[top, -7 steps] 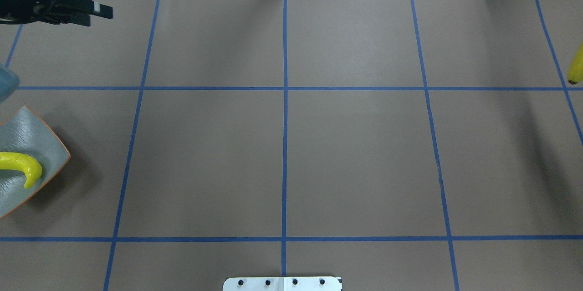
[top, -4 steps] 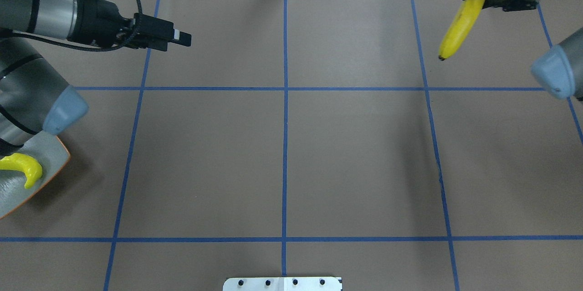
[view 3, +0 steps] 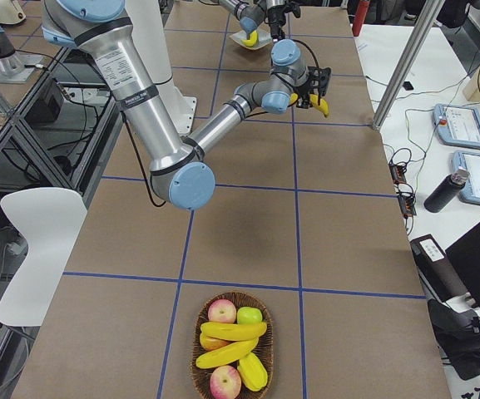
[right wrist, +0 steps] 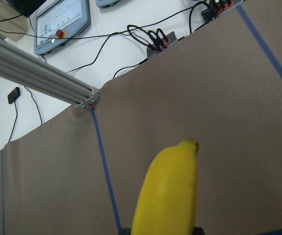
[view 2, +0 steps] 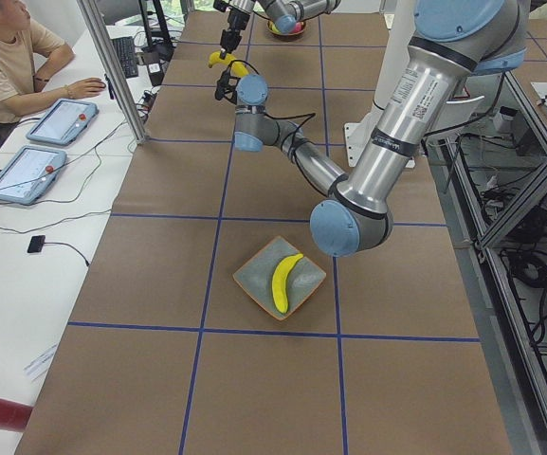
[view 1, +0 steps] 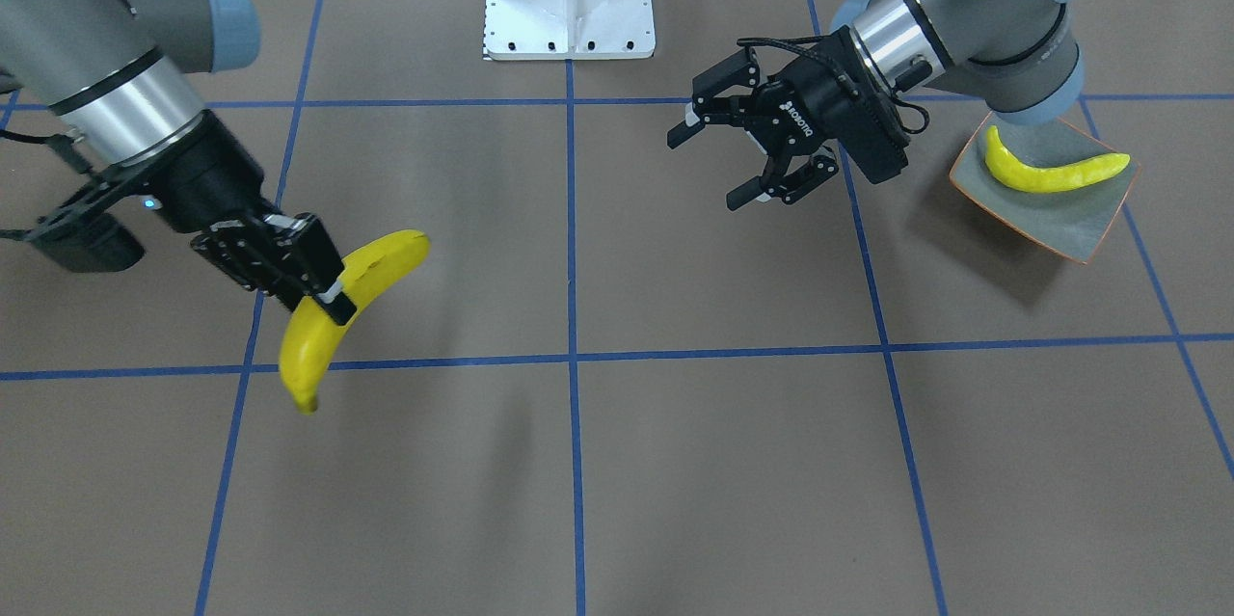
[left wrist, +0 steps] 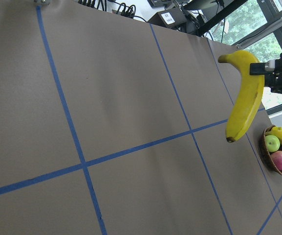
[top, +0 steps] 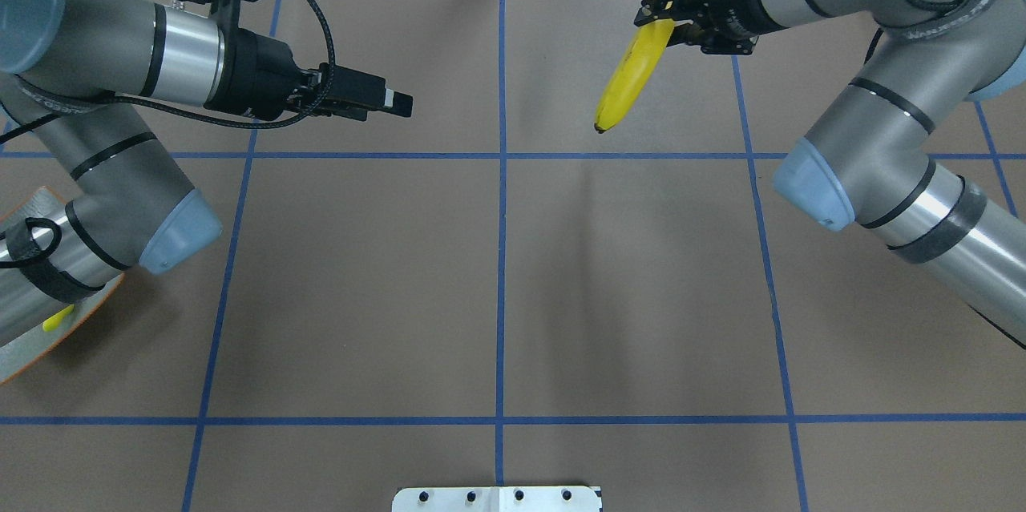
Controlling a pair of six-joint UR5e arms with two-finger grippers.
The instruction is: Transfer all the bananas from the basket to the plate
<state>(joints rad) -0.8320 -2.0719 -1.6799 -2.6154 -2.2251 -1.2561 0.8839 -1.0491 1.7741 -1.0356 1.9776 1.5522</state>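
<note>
While the right tool (view 1: 333, 296) is clamped shut on a curved, glossy yellow banana (view 1: 310, 351), that fruit hangs in the air above the brown paper-covered desk (top: 361, 296), clear of the surface. The grip sits nearer one end than the middle, and the longer part slopes downward to a small dark tip. Seen from overhead, it hangs over the far row of squares, just to the robot's right of the centre line of blue tape (top: 501, 256).

The left tool (view 1: 715, 163) is on the other side of that line, also raised. Its black fingers (view 1: 752, 192) are spread wide with nothing between them, and it is well apart from the held banana.

A small squarish grey-green glossy plate (view 1: 1070, 226) with a thin orange rim lies on the desk toward the robot's left end. A second yellow banana (view 1: 1051, 175) lies inside it, reaching almost from side to side. From overhead, the left arm's elbow hides most of this plate.

At the robot's right end, well apart from the plate, stands an oval woven wicker basket (view 3: 233, 295). Two more yellow bananas (view 3: 233, 331) lie across its middle, among red apples (view 3: 221, 312) and a green apple (view 3: 249, 315).
</note>
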